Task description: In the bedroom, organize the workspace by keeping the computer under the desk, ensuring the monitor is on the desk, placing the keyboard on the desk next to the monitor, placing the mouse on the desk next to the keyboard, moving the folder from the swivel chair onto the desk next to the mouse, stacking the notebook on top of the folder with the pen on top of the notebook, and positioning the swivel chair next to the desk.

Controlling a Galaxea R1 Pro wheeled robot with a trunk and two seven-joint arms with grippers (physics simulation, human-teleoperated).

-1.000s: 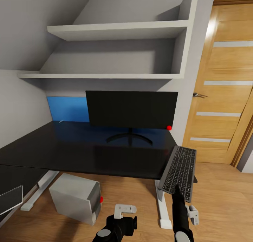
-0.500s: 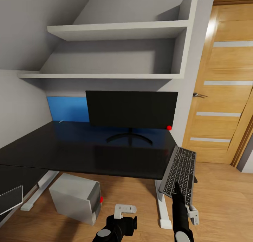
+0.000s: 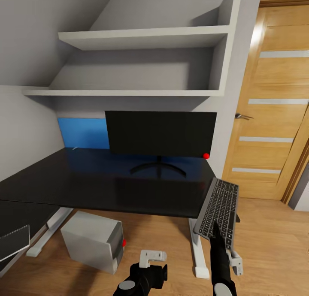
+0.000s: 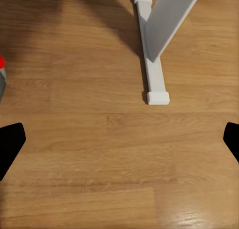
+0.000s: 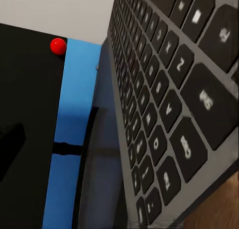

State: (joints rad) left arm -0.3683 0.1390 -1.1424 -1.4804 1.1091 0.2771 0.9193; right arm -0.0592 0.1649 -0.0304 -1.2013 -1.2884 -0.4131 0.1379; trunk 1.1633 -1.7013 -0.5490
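At 8 o'clock of the head view a dark spiral-bound notebook lies on the near wing of the desk (image 3: 107, 182), whose glossy black top runs from 9 o'clock to just right of centre. Under the desk, at 7 o'clock, the computer (image 3: 92, 241) sits on the wood floor (image 3: 266, 249), its dark front and red light turned toward 3 o'clock. Against the wall at 10 o'clock from centre a bright blue panel (image 3: 83, 133) stands behind the desk, partly hidden by the monitor (image 3: 161, 134), which stands upright on the desk on its thin ring stand, a red dot at its lower right corner. Two grey shelves (image 3: 141, 36) hang above at 12 o'clock. At 6 o'clock the left tool (image 3: 148, 261) hangs low over the floor; its wrist view shows both dark fingertips (image 4: 10, 144) spread wide apart with nothing between them, above bare planks and a white desk foot (image 4: 152, 64). At 5 o'clock the right tool (image 3: 216, 232) is clamped on the near end of the keyboard (image 3: 218, 212), which is tilted with its far end at the desk's right front corner, hanging off the edge. At 3 o'clock stands a wooden door (image 3: 270, 103) with pale stripes.
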